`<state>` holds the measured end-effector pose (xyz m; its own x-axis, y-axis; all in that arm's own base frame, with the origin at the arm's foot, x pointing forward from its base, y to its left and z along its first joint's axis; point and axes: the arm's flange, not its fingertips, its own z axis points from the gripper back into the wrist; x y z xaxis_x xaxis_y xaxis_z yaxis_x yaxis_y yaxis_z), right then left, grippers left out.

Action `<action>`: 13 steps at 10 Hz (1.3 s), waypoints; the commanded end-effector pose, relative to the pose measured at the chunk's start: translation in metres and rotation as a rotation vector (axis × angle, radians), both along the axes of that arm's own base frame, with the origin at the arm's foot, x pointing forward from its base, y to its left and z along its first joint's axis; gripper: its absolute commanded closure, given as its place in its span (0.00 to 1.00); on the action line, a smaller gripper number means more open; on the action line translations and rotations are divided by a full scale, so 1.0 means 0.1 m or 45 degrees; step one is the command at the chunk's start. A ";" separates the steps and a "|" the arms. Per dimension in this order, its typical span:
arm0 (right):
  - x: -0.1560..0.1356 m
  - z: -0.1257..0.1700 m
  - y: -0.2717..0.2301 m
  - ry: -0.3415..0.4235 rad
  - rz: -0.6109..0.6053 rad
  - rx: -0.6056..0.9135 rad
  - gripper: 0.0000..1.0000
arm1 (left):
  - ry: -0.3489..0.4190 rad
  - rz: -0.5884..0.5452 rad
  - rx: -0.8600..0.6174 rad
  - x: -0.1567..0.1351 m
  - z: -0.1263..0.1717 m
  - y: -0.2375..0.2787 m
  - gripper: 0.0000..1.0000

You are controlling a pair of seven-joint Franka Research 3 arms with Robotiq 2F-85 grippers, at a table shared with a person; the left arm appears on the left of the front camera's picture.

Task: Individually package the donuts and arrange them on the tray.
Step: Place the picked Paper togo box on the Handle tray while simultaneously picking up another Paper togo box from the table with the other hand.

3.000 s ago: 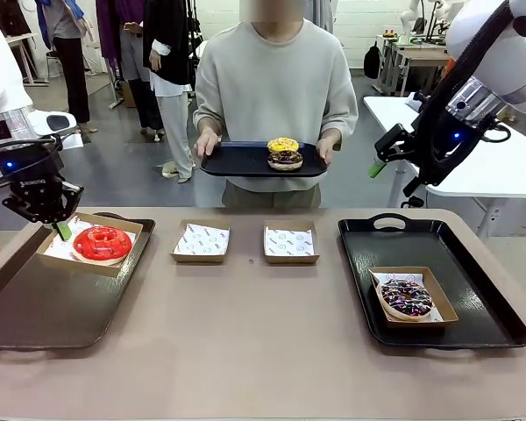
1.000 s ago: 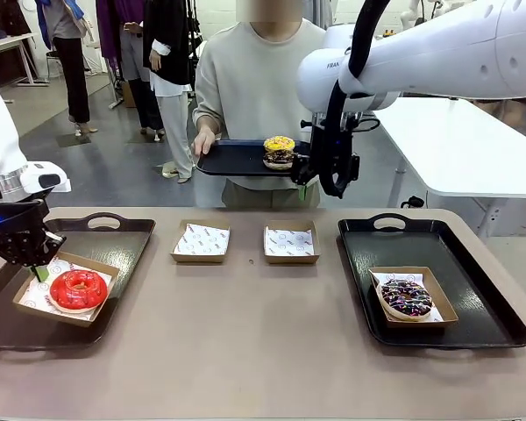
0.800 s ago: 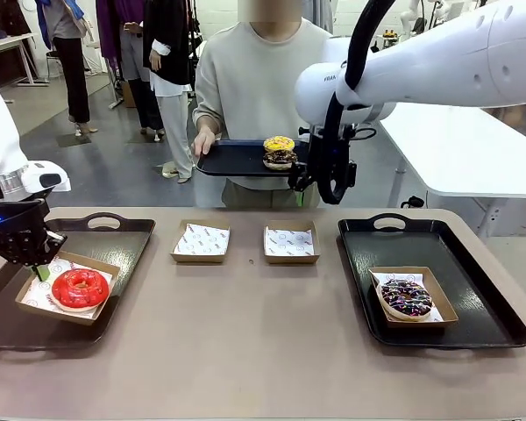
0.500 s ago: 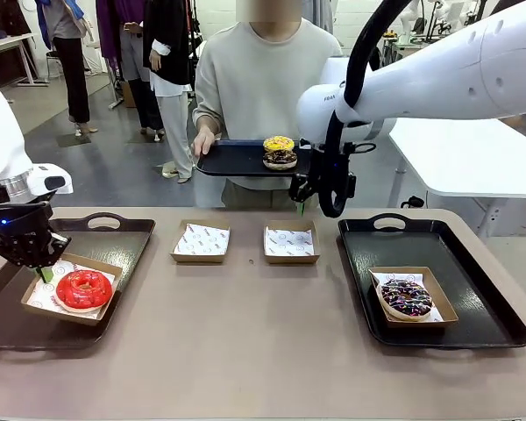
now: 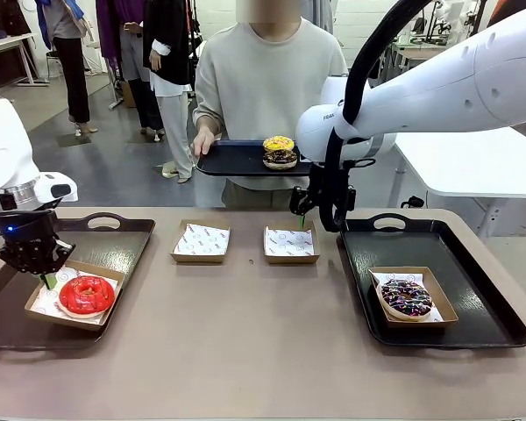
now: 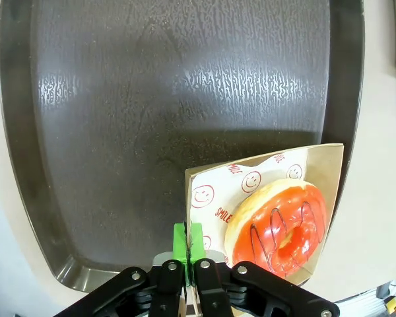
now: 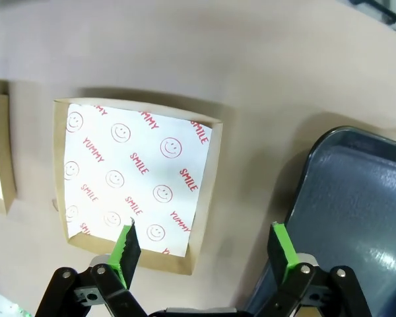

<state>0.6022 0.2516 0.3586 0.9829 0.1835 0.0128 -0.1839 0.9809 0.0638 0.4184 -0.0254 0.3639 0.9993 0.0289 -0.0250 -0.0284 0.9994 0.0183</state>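
The left gripper [image 6: 187,239] pinches the box [image 6: 332,165] rim, red donut [image 6: 251,224] just beside (right gripper [image 7: 204,241] gapes empty).

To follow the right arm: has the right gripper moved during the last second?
Yes. The right gripper has come down toward the right-hand empty box.

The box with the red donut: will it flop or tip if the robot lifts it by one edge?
It probably sags a little: the box looks like thin cardboard, pinched by the left gripper at one edge only. The red donut sits away from the grip, so it may tilt.
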 end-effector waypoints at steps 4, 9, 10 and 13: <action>-0.08 -0.18 0.04 0.022 -0.059 -0.013 0.00 | -0.009 -0.025 0.019 0.03 -0.01 -0.01 0.99; -0.12 -0.37 0.02 0.049 -0.128 0.037 0.00 | -0.004 -0.046 0.041 0.02 -0.06 -0.02 0.99; -0.13 -0.38 0.03 0.049 -0.131 0.043 0.00 | -0.004 -0.046 0.043 0.02 -0.06 -0.01 0.99; -0.13 -0.38 0.03 0.057 -0.129 0.045 0.00 | -0.001 -0.046 0.046 0.02 -0.08 -0.01 0.99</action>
<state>0.5928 0.2544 0.3238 0.9938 0.1043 -0.0383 -0.1007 0.9911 0.0871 0.4186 -0.0278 0.3585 0.9993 0.0077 -0.0372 -0.0066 0.9996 0.0284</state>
